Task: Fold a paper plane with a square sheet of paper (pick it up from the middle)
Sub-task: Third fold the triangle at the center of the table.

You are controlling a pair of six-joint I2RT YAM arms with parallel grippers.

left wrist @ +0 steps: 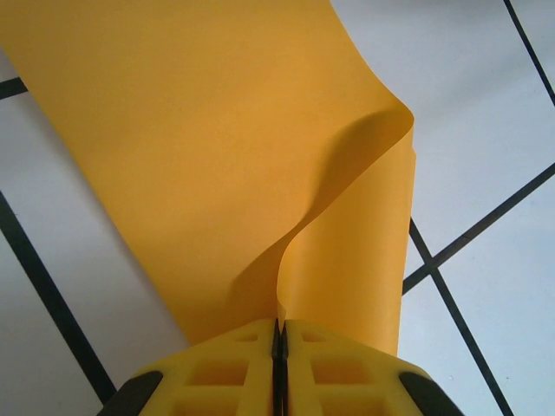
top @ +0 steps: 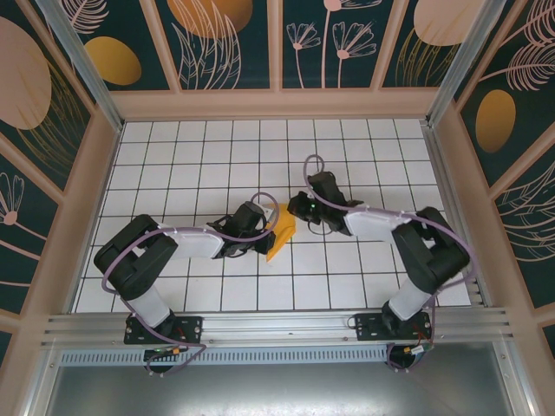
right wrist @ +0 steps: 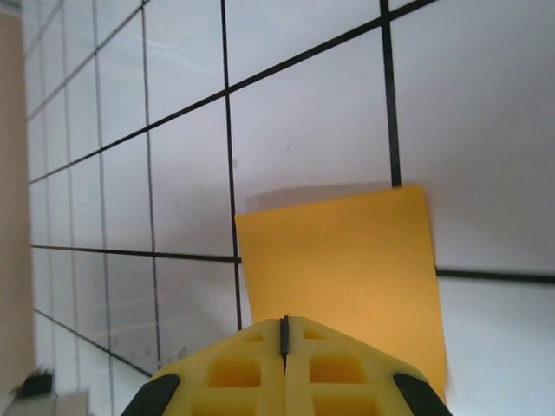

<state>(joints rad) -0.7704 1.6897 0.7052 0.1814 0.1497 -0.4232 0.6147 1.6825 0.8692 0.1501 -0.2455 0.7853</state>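
**Orange-yellow sheet pinched mid-desk, first fold only taking shape**

Orange-yellow and thin, the square sheet of paper sits near the middle of the white tiled desk, between the two arms where they meet. From above it reads as a small, angular patch, partly covered by the arms.

The left claw is closed on the sheet. In its wrist view the paper's edge runs straight into the seam between the yellow fingers. From there the sheet sweeps up and curls over itself in a soft loop. That bend is rounded, not pressed flat, so I judge it a fold in the making rather than a finished crease.

The right claw is fully closed. A flat flap of the sheet, with two square corners showing, lies on the tiles directly ahead of its fingertips. Whether an edge is nipped between them, I cannot tell. In the overhead view this claw touches or nearly touches the paper's far end, and the left claw is at the near-left side.

As for progress, the pick-up looks done and the folding has started. No sharp centre crease, nose point or wings can be seen. Most of the work seems to remain: flattening this bend, then the angled folds that would give a narrow dart.
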